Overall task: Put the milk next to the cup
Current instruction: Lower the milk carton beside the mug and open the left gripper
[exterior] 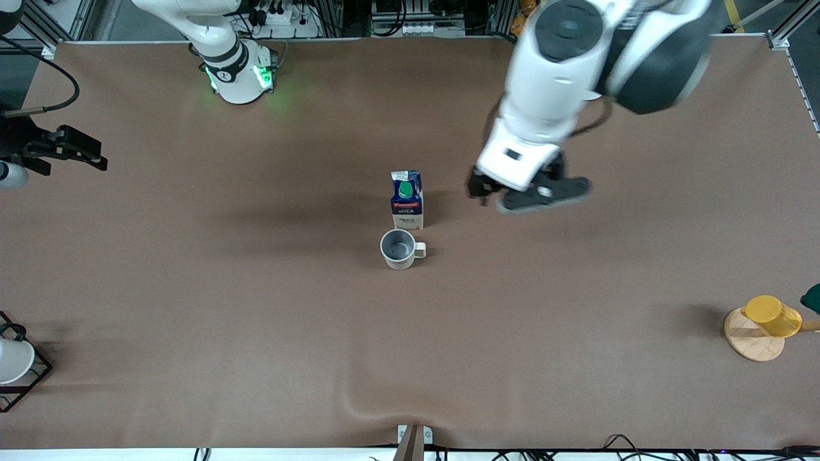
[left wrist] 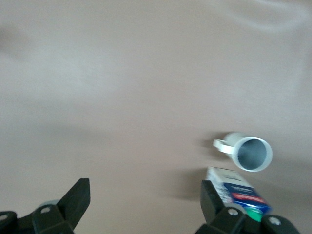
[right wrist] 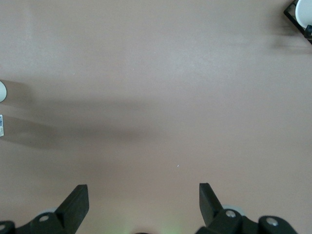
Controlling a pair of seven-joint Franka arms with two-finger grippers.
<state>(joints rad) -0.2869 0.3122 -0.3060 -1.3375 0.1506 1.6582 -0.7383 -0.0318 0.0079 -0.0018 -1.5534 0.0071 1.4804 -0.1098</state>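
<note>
The milk (exterior: 407, 200), a dark blue carton with a green cap, stands upright on the brown table. The cup (exterior: 398, 248), a cream-white mug with a grey inside, stands right beside it, nearer to the front camera, with its handle toward the left arm's end. My left gripper (exterior: 520, 194) hangs open and empty over bare table beside the milk, toward the left arm's end. In the left wrist view the milk (left wrist: 239, 191) and the cup (left wrist: 252, 154) lie outside the open left gripper (left wrist: 145, 194). My right gripper (exterior: 96, 157) waits open at the right arm's end; the right wrist view shows the right gripper (right wrist: 144, 196) holding nothing.
A yellow cup (exterior: 770, 315) hangs on a wooden mug stand at the left arm's end, near the front edge. A black wire rack (exterior: 29, 378) holding a white object sits at the right arm's end, also near the front edge.
</note>
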